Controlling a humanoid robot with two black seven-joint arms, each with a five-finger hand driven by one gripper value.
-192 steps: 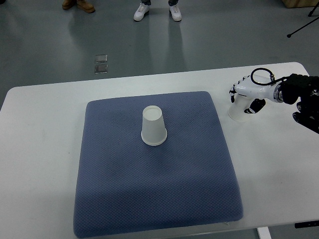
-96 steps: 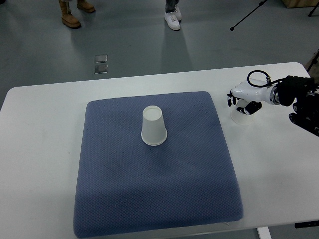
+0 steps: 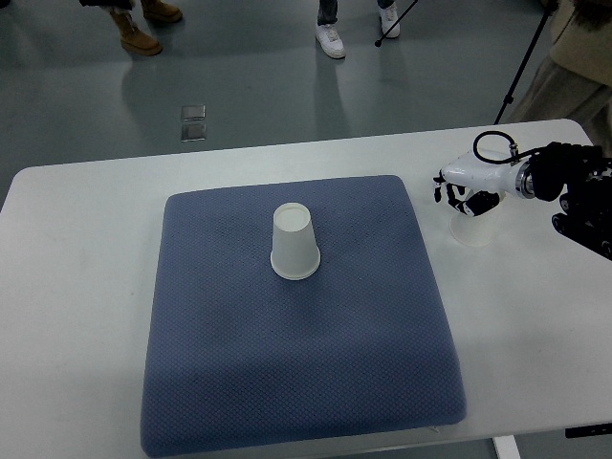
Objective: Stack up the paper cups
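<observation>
A white paper cup (image 3: 294, 243) stands upside down in the middle of a blue padded mat (image 3: 296, 363) on the white table (image 3: 76, 287). A second paper cup (image 3: 471, 230) is on the bare table just right of the mat's far right corner. My right hand (image 3: 460, 194) comes in from the right edge and sits on top of this cup, with its fingers curled around the cup's upper end. The hand hides the cup's top. The left arm is not in view.
Beyond the table's far edge is grey floor with people's shoes (image 3: 331, 39), tripod legs (image 3: 516, 76) and a small floor plate (image 3: 194, 122). A person's coat (image 3: 574, 57) shows at the top right corner.
My right hand has shifted slightly left over the cup. More of the cup now shows below the fingers. The middle cup has not moved.
</observation>
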